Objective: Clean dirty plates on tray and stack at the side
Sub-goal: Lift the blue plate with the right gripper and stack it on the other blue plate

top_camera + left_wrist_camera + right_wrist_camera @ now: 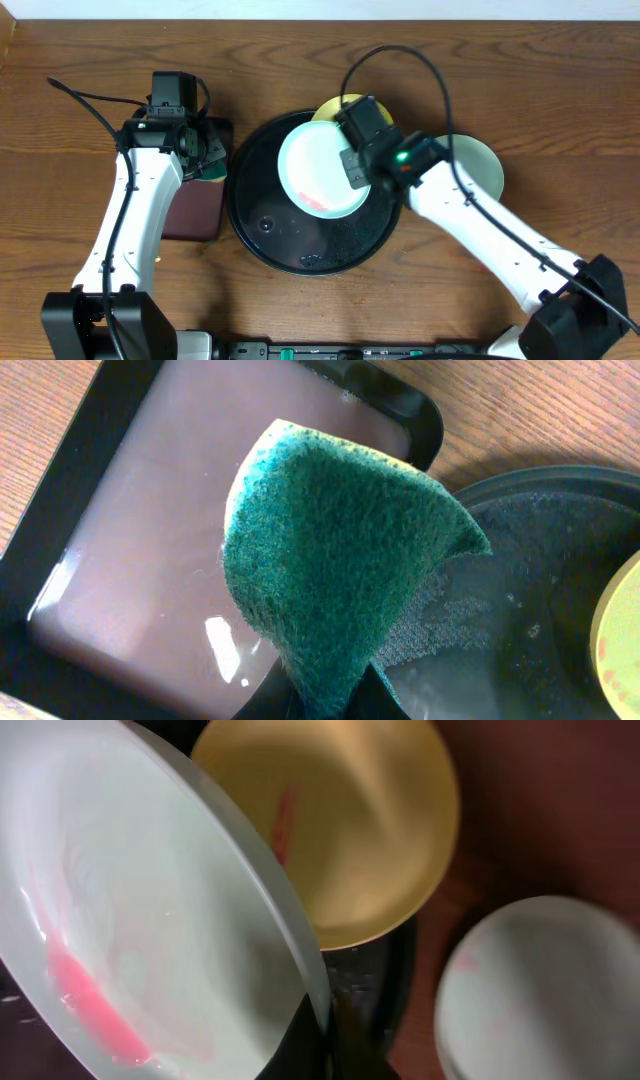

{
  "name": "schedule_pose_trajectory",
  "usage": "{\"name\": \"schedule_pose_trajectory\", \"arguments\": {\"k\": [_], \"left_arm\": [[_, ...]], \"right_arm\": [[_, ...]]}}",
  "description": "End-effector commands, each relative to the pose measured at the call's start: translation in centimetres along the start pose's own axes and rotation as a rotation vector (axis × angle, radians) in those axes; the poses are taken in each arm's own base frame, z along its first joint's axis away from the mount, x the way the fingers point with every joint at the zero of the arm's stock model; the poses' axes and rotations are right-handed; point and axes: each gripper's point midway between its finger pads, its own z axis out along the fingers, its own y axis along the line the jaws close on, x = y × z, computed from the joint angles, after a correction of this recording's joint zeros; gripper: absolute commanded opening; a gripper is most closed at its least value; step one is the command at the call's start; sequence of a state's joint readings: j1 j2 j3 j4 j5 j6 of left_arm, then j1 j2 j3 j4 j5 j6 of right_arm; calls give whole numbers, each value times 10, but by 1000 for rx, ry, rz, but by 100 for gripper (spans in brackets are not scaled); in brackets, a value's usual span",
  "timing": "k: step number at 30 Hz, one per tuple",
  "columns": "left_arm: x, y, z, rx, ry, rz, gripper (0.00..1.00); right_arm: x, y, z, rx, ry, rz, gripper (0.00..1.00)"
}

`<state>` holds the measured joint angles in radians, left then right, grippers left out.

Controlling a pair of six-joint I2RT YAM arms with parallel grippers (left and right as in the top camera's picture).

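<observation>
My right gripper (352, 165) is shut on the rim of a pale aqua plate (318, 168) with a red smear, holding it tilted above the round black tray (300, 252). The wrist view shows the jaws (325, 1032) pinching that plate (150, 920). A pale yellow plate (335, 107) with a reddish streak (340, 820) sits at the tray's far edge. A second aqua plate (482, 162) lies on the wood tabletop at the right (550, 990). My left gripper (203, 152) is shut on a green sponge (340, 540), jaws (335, 705).
A rectangular dark brown tray (195, 210) holding liquid (150, 530) lies left of the round tray, under the sponge. The black tray's wet floor shows in the left wrist view (540, 640). Cables loop above both arms. Bare wood tabletop (80, 60) surrounds everything.
</observation>
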<state>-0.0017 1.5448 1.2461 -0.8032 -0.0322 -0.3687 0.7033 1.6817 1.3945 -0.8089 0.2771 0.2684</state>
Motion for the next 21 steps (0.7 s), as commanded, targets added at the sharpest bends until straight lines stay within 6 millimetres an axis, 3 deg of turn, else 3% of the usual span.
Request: {"name": "schedule_pose_trajectory", "arguments": {"k": [1,13,21], "left_arm": [[-5,0,-1,-2,-11,6,8],[-5,0,-1,-2,-11,6,7],[-5,0,-1,-2,-10,6,7]], "right_arm": [[-15,-11,-18,195,-99,-91,1],[-29,2,-73,552,-322,-235,1],[-31,4,-83,597,-357,-247,1]]}}
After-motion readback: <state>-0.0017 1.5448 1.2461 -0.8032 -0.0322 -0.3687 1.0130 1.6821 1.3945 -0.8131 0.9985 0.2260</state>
